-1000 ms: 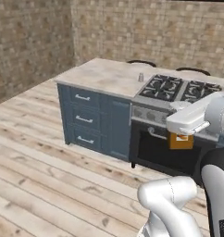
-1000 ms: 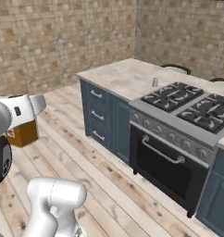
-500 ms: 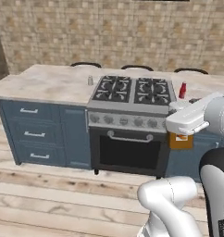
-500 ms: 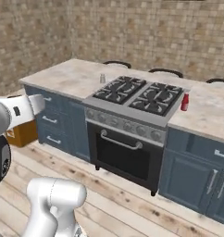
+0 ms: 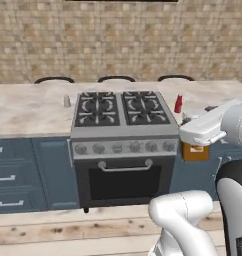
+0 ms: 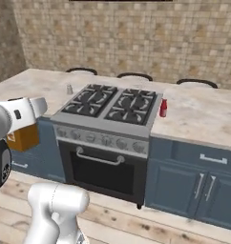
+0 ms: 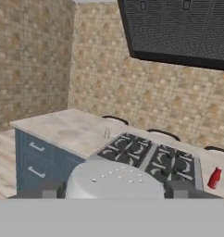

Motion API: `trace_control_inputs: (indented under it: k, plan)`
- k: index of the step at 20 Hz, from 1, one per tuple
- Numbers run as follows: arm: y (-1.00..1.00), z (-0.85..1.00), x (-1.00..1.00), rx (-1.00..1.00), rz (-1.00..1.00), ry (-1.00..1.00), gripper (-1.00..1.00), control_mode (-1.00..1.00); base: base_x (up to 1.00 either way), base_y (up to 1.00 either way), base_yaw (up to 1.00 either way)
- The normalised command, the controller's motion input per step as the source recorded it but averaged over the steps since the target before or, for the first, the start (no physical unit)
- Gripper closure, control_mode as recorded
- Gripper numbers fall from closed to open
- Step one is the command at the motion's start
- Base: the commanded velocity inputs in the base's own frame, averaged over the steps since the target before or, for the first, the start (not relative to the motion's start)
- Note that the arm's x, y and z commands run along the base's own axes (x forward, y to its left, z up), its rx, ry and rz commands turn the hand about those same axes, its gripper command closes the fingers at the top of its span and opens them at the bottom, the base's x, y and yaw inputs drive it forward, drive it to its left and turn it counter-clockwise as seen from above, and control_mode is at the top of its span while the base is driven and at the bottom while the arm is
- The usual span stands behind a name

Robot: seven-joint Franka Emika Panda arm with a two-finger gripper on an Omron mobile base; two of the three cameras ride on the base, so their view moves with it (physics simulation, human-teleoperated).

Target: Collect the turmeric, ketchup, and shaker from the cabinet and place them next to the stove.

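Holding the turmeric jar (image 5: 195,151) between my fingers (image 7: 50,190), jaws closed on its white lid, orange powder inside. My gripper (image 7: 114,189) hangs in front of the stove (image 5: 124,111). The ketchup (image 5: 178,104) stands on the counter (image 6: 203,114) just beside the stove's right edge, and the shaker (image 5: 67,101) at its left. Since a second ago the base has driven, so the stove now faces me squarely

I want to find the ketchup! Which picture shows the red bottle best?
The right base view shows it best: the slim red ketchup bottle with a red cap stands unobstructed on the pale counter right of the black stove. The left base view shows it smaller. The hand view shows it blurry.
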Motion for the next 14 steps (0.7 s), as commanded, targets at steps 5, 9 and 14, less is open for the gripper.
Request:
trace_control_inputs:
  k: [5, 9, 14]
  plan:
    - [0.00, 0.00, 0.00, 0.00, 0.00, 0.00, 1.00, 1.00, 0.87, 0.68, -0.27]
    - [0.00, 0.00, 0.00, 0.00, 0.00, 0.00, 1.00, 1.00, 0.79, 0.70, -0.22]
    - [0.00, 0.00, 0.00, 0.00, 0.00, 0.00, 1.00, 1.00, 0.71, 0.64, -0.18]
